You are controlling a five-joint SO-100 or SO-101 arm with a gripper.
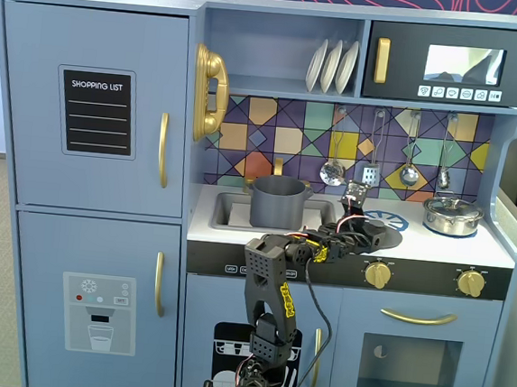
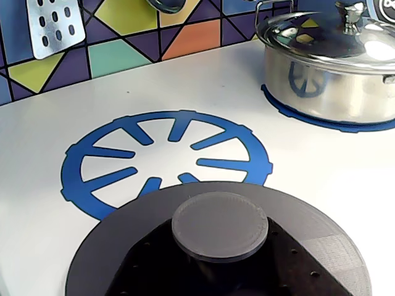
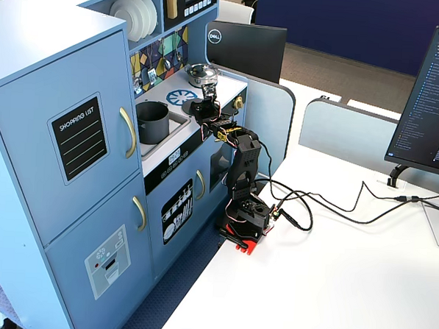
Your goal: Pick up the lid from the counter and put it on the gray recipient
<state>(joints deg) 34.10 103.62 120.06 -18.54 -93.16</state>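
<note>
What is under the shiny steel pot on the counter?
A blue burner print lies under the steel pot; only its front edge shows in the wrist view. The rest is covered by the pot, as is the counter there.

Wrist view: lid [image 2: 234, 246] cut off by the bottom edge, gripper fingertips on both sides of the lid's knob; steel pot [image 2: 333, 74] cropped at right. Fixed views: gripper [image 1: 369, 228] jaw state too small to tell.

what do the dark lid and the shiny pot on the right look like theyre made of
The lid looks like matte dark gray plastic, possibly 3D-printed: in the wrist view its knob and rim show fine ridged texture and no glare. The shiny pot looks like polished steel: its wall and lid mirror the blue burner print and bright highlights. Neither material is certain from pictures alone.
</note>
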